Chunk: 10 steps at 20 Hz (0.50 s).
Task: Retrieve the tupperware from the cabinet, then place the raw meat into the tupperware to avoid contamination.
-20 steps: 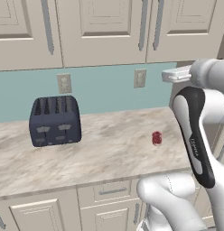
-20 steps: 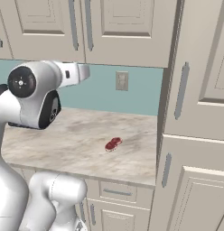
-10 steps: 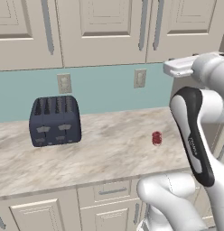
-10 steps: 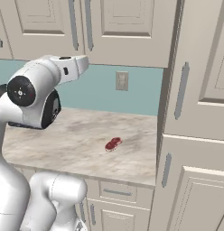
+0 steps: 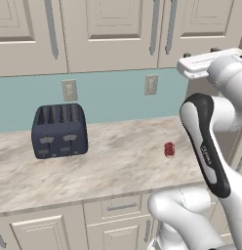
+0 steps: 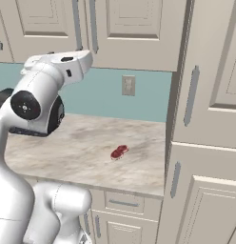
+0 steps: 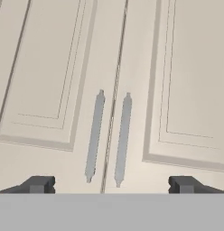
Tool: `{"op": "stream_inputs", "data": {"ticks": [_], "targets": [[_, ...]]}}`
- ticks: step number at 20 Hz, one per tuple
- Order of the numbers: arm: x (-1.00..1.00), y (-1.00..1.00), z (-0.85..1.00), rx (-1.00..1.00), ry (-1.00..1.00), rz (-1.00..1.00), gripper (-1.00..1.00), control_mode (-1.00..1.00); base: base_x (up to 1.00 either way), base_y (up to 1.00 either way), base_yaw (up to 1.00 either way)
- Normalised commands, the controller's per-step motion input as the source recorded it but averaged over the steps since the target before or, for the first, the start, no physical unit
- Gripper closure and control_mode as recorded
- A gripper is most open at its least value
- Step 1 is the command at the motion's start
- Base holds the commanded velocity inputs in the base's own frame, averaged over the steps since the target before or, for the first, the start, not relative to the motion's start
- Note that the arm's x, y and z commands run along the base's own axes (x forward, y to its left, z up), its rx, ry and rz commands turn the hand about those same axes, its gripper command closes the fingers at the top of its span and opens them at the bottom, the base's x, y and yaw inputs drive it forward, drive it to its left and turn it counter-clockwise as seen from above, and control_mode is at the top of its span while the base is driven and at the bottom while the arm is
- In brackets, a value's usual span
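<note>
Beige raised-panel doors of the cabinet point(image 7: 132, 58) face the gripper point(image 7: 111, 182) squarely in the hand view, both shut, so the tupperware presumably behind them cannot be confirmed. Two grey bar handles flank the centre seam: the left handle point(image 7: 94, 135) and the right handle point(image 7: 122, 139). Each handle's long axis runs vertically, parallel to the seam. Both lie ahead of the fingers and between them, slightly left of the midpoint, with a clear gap to the door surface.

The jaws stand fully apart. Each dark fingertip point(image 7: 39, 184) sits well outside the handle pair. Nothing is held and nothing is touched.

Judged from this alignment, the coming move requires an advance toward one handle, with the fingers straddling the bar across its short axis.

The raw meat point(image 5: 169, 149) rests on the marble counter point(image 5: 118, 156), well below the hand and well apart from the dark blue toaster point(image 5: 59, 130).
</note>
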Motion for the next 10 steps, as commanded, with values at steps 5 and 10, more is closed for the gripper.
{"op": "stream_inputs", "data": {"ticks": [5,10], "targets": [[0.00,-0.01,0.21,0.00,-0.09,0.00,-1.00,-1.00,0.00,0.00,0.00],[0.00,-0.12,0.16,0.00,-0.06,0.00,-1.00,-1.00,0.00,0.00,0.00]]}}
